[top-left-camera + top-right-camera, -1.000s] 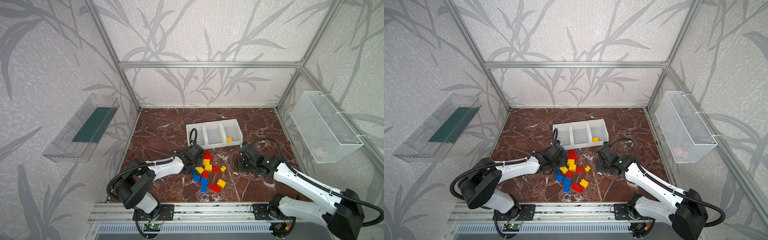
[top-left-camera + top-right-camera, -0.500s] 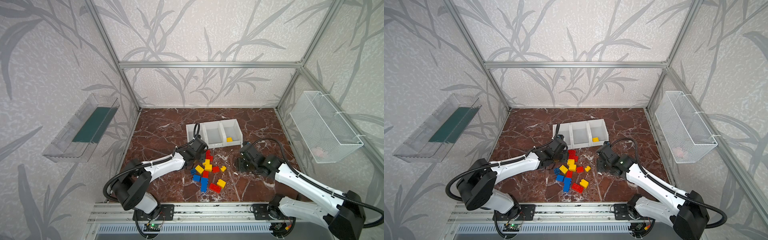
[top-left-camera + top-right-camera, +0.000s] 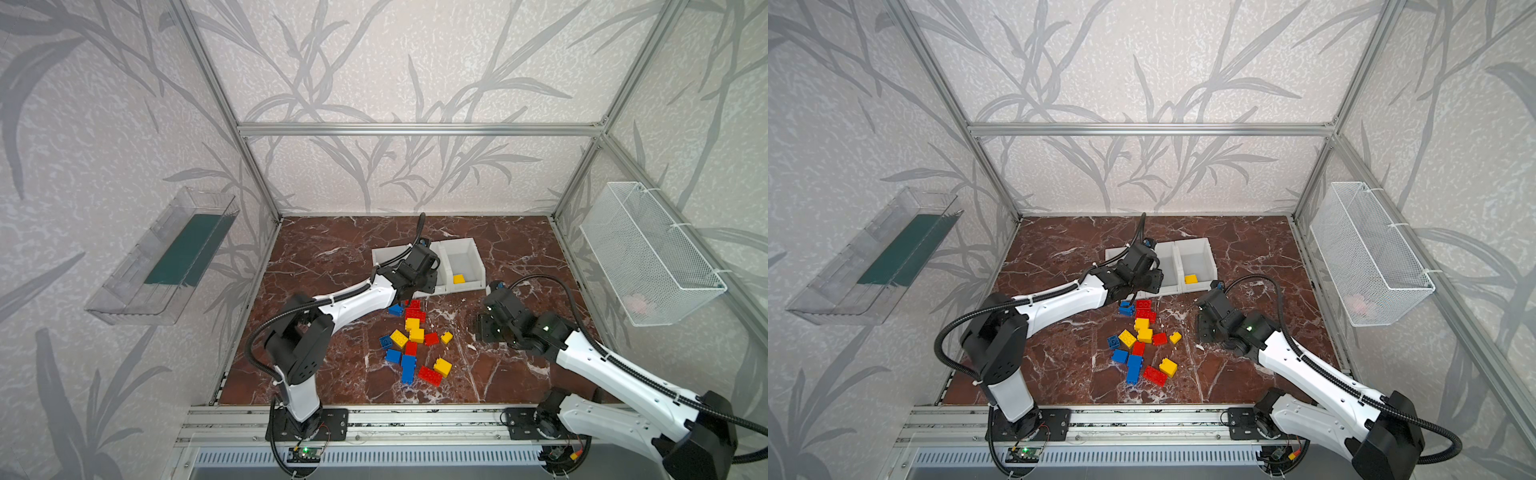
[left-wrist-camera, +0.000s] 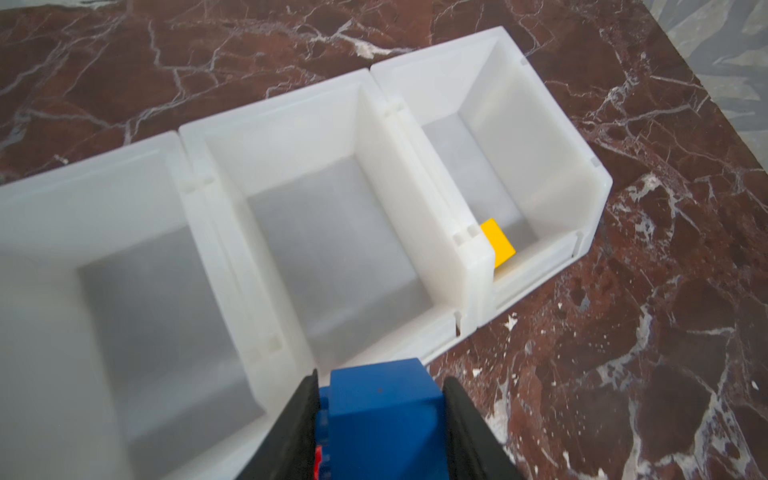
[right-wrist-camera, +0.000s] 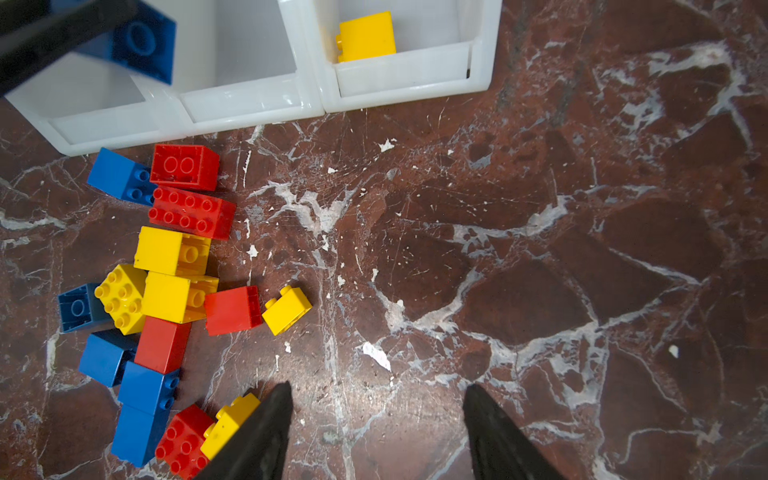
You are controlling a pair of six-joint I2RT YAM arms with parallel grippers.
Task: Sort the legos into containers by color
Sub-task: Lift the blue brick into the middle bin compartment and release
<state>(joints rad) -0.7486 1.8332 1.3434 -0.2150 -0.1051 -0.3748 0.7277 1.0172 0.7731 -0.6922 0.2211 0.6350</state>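
Left gripper (image 4: pixel 380 379): you held a blue brick (image 4: pixel 382 415), lower centre of the wrist view, just over the white bins (image 4: pixel 374 338), at their front rim.
Right gripper (image 5: pixel 376 392): its jaws stood half-spread and empty.
Risk: released there, the brick could strike the rim and bounce out.

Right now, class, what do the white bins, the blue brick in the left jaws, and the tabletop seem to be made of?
White bins: likely moulded plastic, semi-gloss, translucent walls.
Blue brick: hard plastic, smooth, soft sheen.
Tabletop: red-brown marble look with white veins; real stone or printed laminate, unclear.
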